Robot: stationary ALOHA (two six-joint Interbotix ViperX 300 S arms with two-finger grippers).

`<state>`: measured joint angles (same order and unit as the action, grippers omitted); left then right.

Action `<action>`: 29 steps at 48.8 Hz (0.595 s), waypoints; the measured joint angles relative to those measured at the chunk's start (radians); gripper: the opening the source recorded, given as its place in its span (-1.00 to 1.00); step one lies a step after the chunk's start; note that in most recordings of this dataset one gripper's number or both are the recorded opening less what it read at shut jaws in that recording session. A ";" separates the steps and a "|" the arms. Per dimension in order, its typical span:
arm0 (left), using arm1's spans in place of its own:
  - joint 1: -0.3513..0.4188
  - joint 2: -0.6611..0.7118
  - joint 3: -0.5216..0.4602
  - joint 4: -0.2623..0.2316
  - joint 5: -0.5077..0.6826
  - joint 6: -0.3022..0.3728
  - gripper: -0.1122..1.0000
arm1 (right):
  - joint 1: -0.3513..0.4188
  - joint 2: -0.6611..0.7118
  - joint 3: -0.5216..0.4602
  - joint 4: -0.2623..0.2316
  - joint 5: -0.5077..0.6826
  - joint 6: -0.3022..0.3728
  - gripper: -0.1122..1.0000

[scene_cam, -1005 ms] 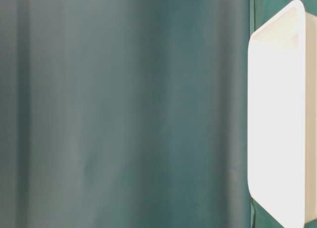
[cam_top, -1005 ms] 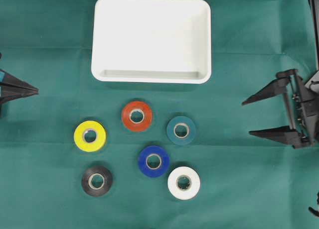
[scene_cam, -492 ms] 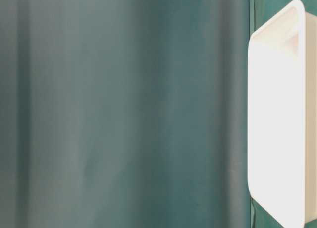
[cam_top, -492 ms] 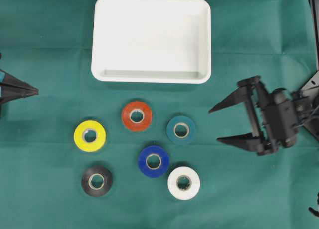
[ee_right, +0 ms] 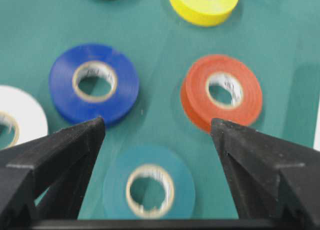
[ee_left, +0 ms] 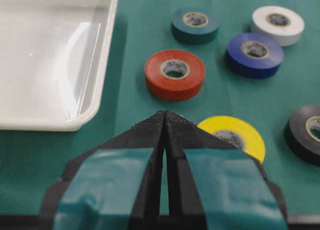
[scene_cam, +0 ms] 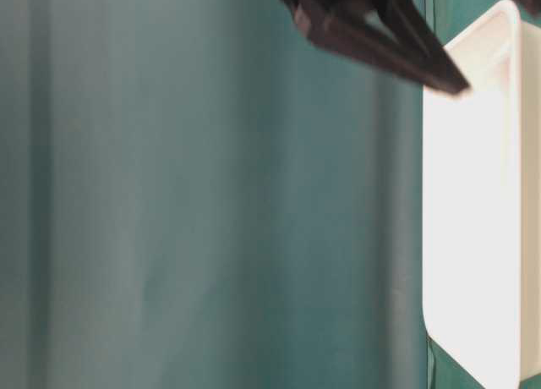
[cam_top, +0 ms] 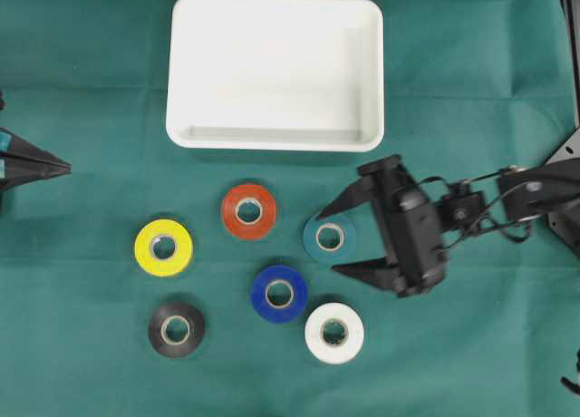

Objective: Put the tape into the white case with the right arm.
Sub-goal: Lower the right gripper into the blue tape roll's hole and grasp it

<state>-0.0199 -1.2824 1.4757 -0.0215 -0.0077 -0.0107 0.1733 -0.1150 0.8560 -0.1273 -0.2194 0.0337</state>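
Observation:
Several tape rolls lie flat on the green cloth: red [cam_top: 248,211], teal [cam_top: 329,237], yellow [cam_top: 163,247], blue [cam_top: 279,293], black [cam_top: 176,328] and white [cam_top: 334,333]. The white case [cam_top: 275,72] sits behind them with nothing in it. My right gripper [cam_top: 324,243] hangs open over the teal tape [ee_right: 149,189], one finger on each side of it and not touching. In the right wrist view the gripper [ee_right: 157,122] has the blue tape [ee_right: 94,83] and the red tape [ee_right: 221,92] just beyond its tips. My left gripper [ee_left: 164,113] is shut and holds nothing, at the left edge.
The case's near rim [cam_top: 272,143] runs close behind the red and teal rolls. In the table-level view a blurred black finger [scene_cam: 380,34] shows beside the case [scene_cam: 473,237]. The right arm's cables [cam_top: 489,208] trail to the right edge.
The right arm has swept left from the table's right edge until its open jaws straddle the teal tape. The left gripper and the tape rolls have not moved.

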 measured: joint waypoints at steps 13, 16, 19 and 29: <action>0.000 -0.046 0.021 0.000 0.000 0.000 -0.79 | 0.018 0.127 -0.124 0.000 0.000 0.000 0.40; 0.000 -0.061 0.032 0.002 -0.002 0.000 -0.79 | 0.020 0.146 -0.146 0.002 0.000 0.000 0.40; 0.000 -0.075 0.040 0.000 0.000 0.000 -0.79 | 0.023 0.161 -0.164 0.000 0.000 0.000 0.40; 0.000 -0.095 0.046 0.000 0.002 0.000 -0.79 | 0.023 0.204 -0.207 0.000 0.000 0.000 0.40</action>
<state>-0.0199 -1.3775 1.5217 -0.0215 -0.0061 -0.0107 0.1963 0.0890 0.6489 -0.1273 -0.2194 0.0337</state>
